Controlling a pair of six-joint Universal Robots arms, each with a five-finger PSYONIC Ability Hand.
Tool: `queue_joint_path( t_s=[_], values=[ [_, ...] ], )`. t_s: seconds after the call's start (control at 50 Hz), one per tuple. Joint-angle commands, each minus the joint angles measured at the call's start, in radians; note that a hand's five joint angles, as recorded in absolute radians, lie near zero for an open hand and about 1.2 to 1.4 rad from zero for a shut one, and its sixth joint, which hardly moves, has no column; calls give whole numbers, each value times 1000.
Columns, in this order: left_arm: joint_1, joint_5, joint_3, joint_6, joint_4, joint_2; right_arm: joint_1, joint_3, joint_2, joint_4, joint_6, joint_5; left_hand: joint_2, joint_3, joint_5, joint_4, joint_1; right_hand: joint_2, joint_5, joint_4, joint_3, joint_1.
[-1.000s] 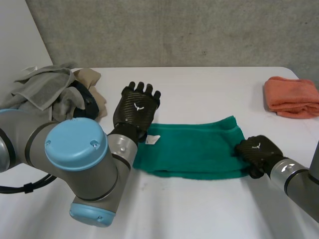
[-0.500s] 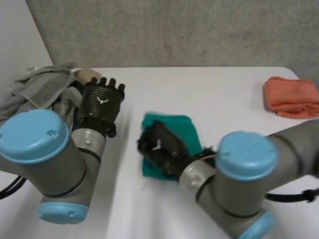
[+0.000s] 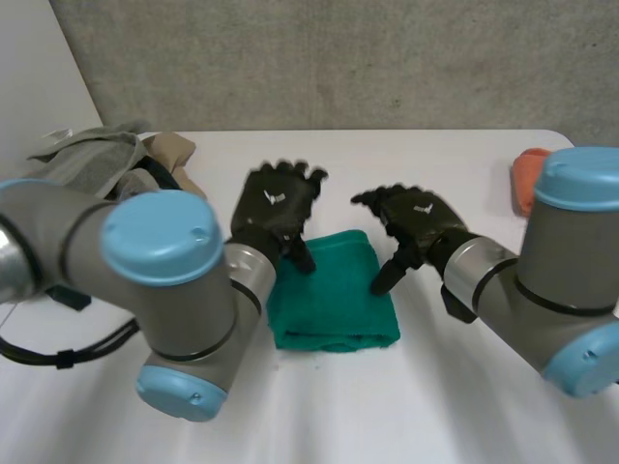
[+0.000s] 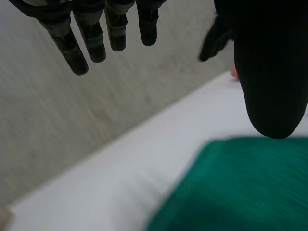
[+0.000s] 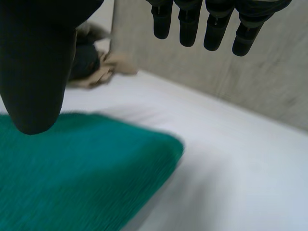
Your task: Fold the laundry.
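Head view: I see the green towel (image 3: 334,290) folded into a small block in the middle of the table (image 3: 435,155), somewhat toward its front edge. My left hand (image 3: 274,208) is at the towel's far left corner, fingers spread and straight, thumb pointing down at the cloth; I cannot tell whether the thumb touches it. My right hand (image 3: 416,217) is at the far right corner, fingers loosely open, thumb hanging down just beside the towel's right edge. Neither hand grips anything. A pile (image 3: 92,159) of grey and beige laundry sits at the table's far left corner. An orange cloth (image 3: 527,179) lies by the right edge, partly hidden behind my right arm.

Left wrist view: the left hand (image 4: 269,72) has its fingers straight and apart, with the thumb above the towel (image 4: 240,187) and nothing between them. Bare table (image 4: 120,178) lies beyond the towel's edge, then the grey wall (image 4: 57,110).

Right wrist view: the right hand (image 5: 36,62) is spread too and holds nothing, its thumb over the towel (image 5: 72,168). Bare table lies under the fingertips. A beige cloth (image 5: 108,70) from the pile lies beyond the towel, well apart from it.
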Motion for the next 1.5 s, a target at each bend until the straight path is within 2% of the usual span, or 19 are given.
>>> queue_joint_path(
  t_s=[0.02, 0.08, 0.16, 0.24, 0.3, 0.38, 0.52, 0.6, 0.62, 0.66, 0.68, 0.7, 0.78, 0.84, 1.06, 1.28, 1.5],
  values=[
    [-1, -44, 57, -112, -176, -116, 6, -163, 185, 127, -12, -101, 24, 20, 7, 27, 39, -32, -47, -36, -36, -53],
    [-2, -66, 51, -102, -196, -144, 7, -203, 263, 144, -24, -93, 21, 17, 4, 24, 36, -32, -47, -36, -36, -53],
    [-4, -86, 28, -62, -237, -185, 7, -209, 301, 143, -54, -51, 18, 14, 1, 21, 33, -32, -47, -36, -36, -53],
    [-4, -105, 16, -2, -239, -190, 9, -201, 306, 143, -169, 5, 18, 14, 1, 21, 33, -32, -47, -36, -36, -53],
    [-3, -119, 22, 38, -236, -181, 10, -197, 292, 144, -264, 64, 15, 11, -2, 18, 30, 21, 7, 18, 18, 0],
    [2, -118, 36, 81, -230, -155, 9, -177, 259, 124, -312, 117, 15, 11, -2, 18, 30, 45, 31, 42, 42, 24],
    [8, -81, 62, 147, -213, -55, 56, -65, 124, -1, -314, 132, -5, -10, -22, -2, 10, 25, 10, 22, 21, 4],
    [31, 34, 68, 151, -188, 18, 117, 68, 30, -121, -320, 141, -2, -7, -20, 1, 13, 10, -5, 7, 7, -11],
    [46, 99, 68, 151, -181, 47, 133, 97, 16, -144, -326, 144, 9, 5, -8, 12, 24, 7, -7, 4, 4, -14],
    [66, 176, 68, 148, -178, 77, 160, 150, -7, -193, -329, 150, 15, 11, -2, 18, 30, 4, -10, 1, 1, -17],
    [74, 212, 69, 147, -178, 89, 186, 197, -8, -239, -329, 155, 15, 11, -2, 18, 30, 4, -10, 1, 1, -17],
    [89, 288, 72, 145, -179, 107, 197, 217, -5, -260, -331, 155, 21, 17, 4, 24, 36, 7, -8, 4, 4, -14],
    [122, 460, 86, 141, -188, 117, 237, 288, 19, -348, -341, 158, 27, 22, 10, 30, 42, 10, -5, 7, 7, -11],
    [140, 525, 92, 130, -207, 121, 245, 296, 70, -392, -364, 160, 27, 22, 10, 30, 42, 13, -2, 10, 9, -8],
    [140, 527, 96, 119, -216, 106, 237, 245, 177, -474, -456, 158, 27, 22, 10, 30, 42, 25, 10, 22, 21, 4],
    [134, 528, 92, 118, -214, 97, 237, 193, 232, -494, -463, 157, 27, 22, 10, 30, 42, 57, 42, 54, 54, 36],
    [140, 527, 94, 113, -214, 100, 237, 119, 266, -521, -461, 147, 24, 20, 7, 27, 39, 189, 174, 186, 186, 168]
  ],
)
